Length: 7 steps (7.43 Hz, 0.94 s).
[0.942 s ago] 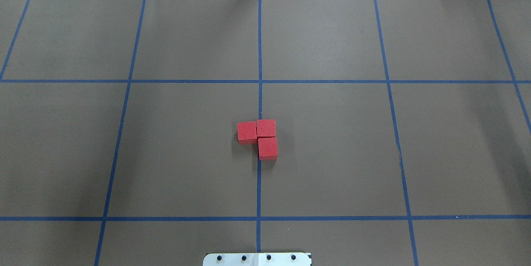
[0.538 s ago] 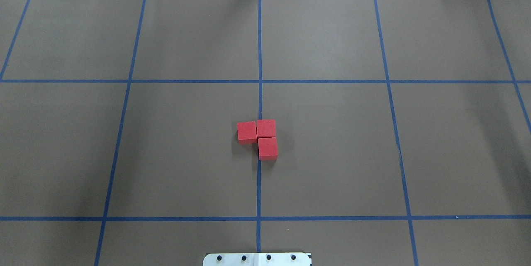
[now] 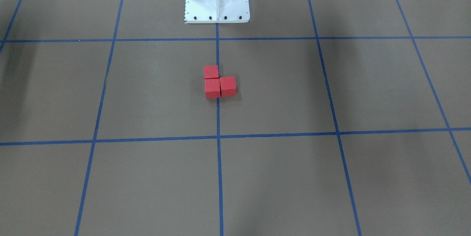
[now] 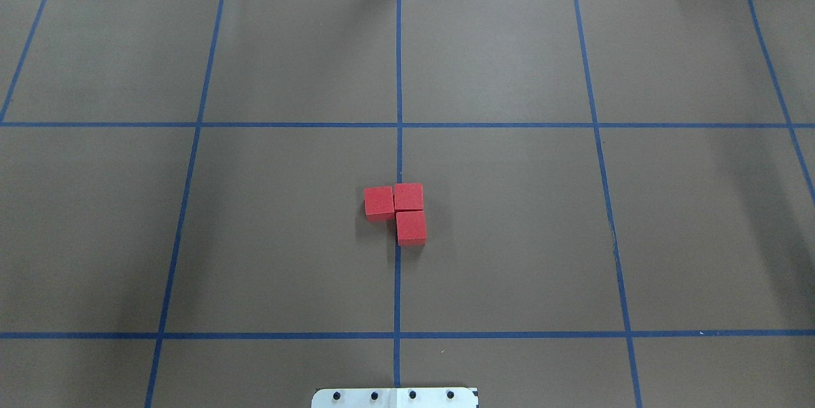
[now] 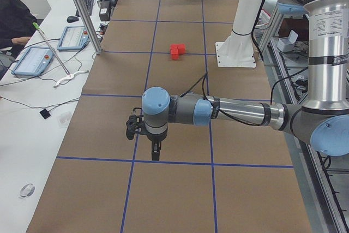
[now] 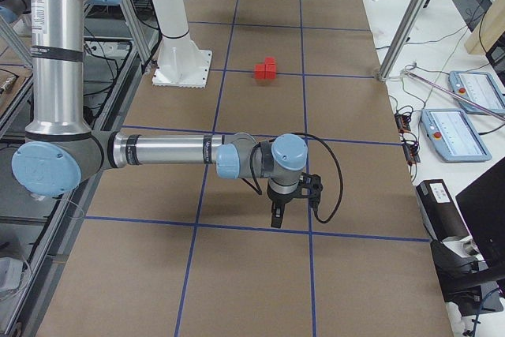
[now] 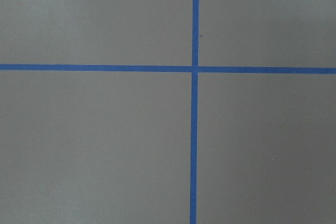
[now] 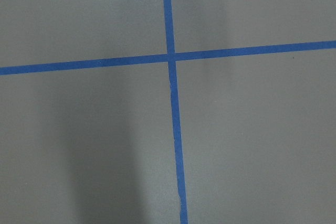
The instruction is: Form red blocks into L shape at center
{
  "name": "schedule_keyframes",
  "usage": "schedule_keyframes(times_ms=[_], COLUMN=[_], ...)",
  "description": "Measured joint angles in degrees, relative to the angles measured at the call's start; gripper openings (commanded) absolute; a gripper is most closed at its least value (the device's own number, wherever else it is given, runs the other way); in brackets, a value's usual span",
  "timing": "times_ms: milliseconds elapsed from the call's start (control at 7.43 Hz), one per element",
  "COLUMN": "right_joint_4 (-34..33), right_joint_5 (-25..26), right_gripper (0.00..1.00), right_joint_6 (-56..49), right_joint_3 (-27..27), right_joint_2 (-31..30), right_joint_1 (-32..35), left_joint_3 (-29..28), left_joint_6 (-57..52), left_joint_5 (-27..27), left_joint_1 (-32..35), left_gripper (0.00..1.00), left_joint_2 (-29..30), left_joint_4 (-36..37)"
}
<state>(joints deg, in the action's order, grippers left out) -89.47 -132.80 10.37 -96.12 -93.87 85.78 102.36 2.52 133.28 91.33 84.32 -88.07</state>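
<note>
Three red blocks sit touching in an L on the brown paper at the center (image 4: pixel 398 160), on the middle blue tape line: one (image 4: pixel 379 202) to the left, one (image 4: pixel 409 196) at the corner, one (image 4: pixel 411 227) nearer the base. They also show as a small red cluster (image 3: pixel 212 87) (image 5: pixel 176 51) (image 6: pixel 266 69). My left gripper (image 5: pixel 155 154) hangs over the table's left end, far from the blocks; I cannot tell if it is open or shut. My right gripper (image 6: pixel 275 217) hangs over the right end, likewise unclear. Both wrist views show only paper and tape crossings.
The white robot base (image 3: pixel 217 0) stands just behind the blocks. A metal post (image 5: pixel 82 12) rises at the table's far edge. Tablets (image 6: pixel 458 133) and cables lie on the side bench, where a seated person (image 5: pixel 13 17) shows.
</note>
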Motion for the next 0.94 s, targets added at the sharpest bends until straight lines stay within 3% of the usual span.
schedule_keyframes(times_ms=[942], right_joint_4=[0.1], right_joint_5=[0.1], right_gripper=[1.00], right_joint_6=[-0.1], right_joint_3=[0.1], right_joint_2=[0.0], right_joint_1=[0.0], left_joint_3=[0.1], left_joint_6=[-1.9], left_joint_5=[0.9], left_joint_1=[0.0], left_gripper=[1.00], left_joint_2=[-0.6], left_joint_4=[-0.3])
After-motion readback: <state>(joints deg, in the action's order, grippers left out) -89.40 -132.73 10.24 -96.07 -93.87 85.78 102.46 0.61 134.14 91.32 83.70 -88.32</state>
